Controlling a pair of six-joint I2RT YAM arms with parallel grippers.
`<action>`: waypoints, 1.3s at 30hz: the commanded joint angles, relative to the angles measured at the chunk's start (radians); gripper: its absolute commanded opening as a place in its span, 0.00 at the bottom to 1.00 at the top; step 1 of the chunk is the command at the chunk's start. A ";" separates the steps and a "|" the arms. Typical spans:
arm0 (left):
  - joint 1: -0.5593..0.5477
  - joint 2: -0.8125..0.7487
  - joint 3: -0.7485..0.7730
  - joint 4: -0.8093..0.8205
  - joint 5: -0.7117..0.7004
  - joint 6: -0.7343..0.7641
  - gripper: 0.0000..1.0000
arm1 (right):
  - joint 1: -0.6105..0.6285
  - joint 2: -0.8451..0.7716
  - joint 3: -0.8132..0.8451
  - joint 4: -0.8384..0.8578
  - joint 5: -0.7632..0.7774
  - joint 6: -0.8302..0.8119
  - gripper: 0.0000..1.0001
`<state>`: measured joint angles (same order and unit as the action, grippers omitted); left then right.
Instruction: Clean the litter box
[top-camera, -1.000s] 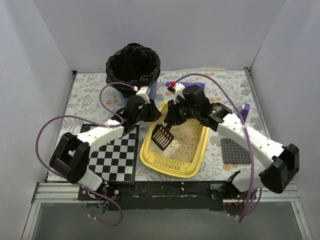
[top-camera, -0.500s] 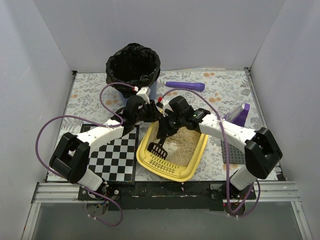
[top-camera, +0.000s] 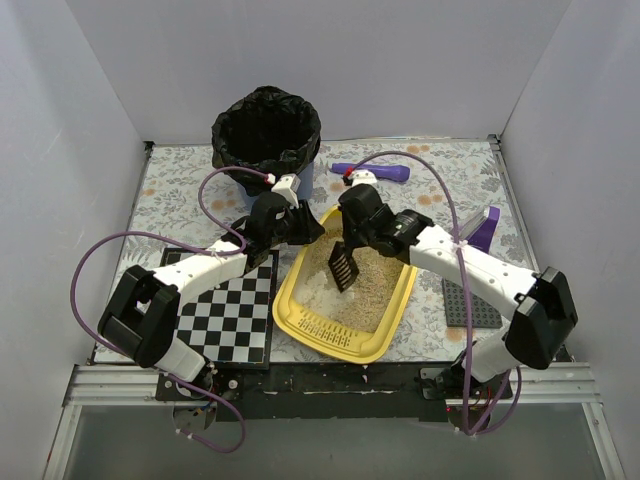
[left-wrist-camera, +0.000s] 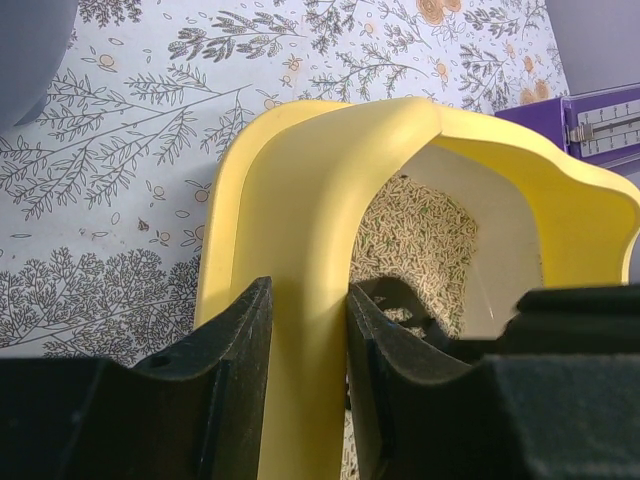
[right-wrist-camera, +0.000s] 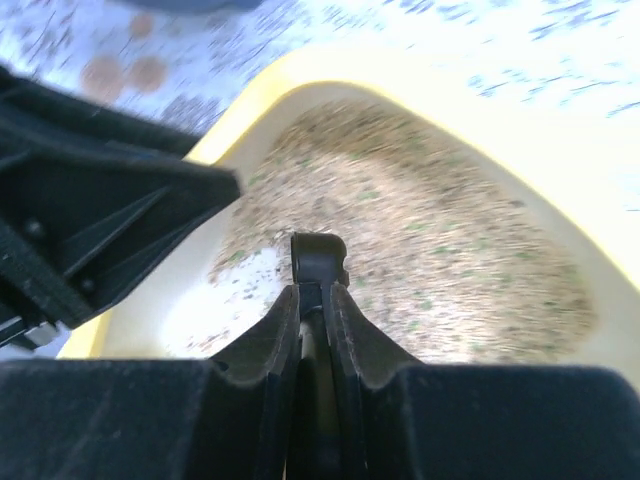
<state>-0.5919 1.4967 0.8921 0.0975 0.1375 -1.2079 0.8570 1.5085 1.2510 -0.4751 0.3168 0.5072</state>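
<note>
Top external view first: the litter box (top-camera: 310, 322) lies at an angle on the flowered table (top-camera: 180, 190) between the two arms, its slotted strip toward the arm bases and its far end under both grippers. The left gripper (top-camera: 303, 226) sits at the box's far left rim. On the left wrist camera its fingers (left-wrist-camera: 225, 370) stand narrowly apart with the yellow wall pinched between them, one outside and one inside beside the litter (left-wrist-camera: 420, 235).

The right gripper (top-camera: 351, 242) is clamped on the handle of a black scoop (top-camera: 343, 266), whose slotted blade hangs tilted over the litter. From above I cannot tell whether its tip touches the grains. The right wrist picture is smeared with blur: only a black stub of the scoop shows past the fingertips, above a pale, bare-looking patch of the box's floor.

A bin lined with a black bag (top-camera: 266, 125) stands behind the left gripper. A purple object (top-camera: 388, 173) lies behind the right arm, one end hidden. A grey studded plate (top-camera: 468, 302) is partly covered by that arm, and a checkerboard (top-camera: 235, 312) lies partly under the left arm.
</note>
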 joint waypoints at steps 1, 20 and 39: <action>-0.011 -0.032 -0.025 -0.033 0.051 -0.059 0.00 | -0.013 -0.099 0.038 -0.066 0.294 -0.088 0.01; -0.045 -0.111 -0.039 -0.189 -0.205 -0.182 0.00 | -0.013 -0.306 -0.065 -0.223 0.327 0.140 0.01; -0.220 -0.239 -0.094 -0.393 -0.725 -0.576 0.00 | 0.188 -0.220 -0.044 -0.500 0.599 0.480 0.01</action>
<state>-0.7864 1.2934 0.8253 -0.2077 -0.4114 -1.6260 0.9874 1.2549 1.1618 -0.8356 0.7586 0.8188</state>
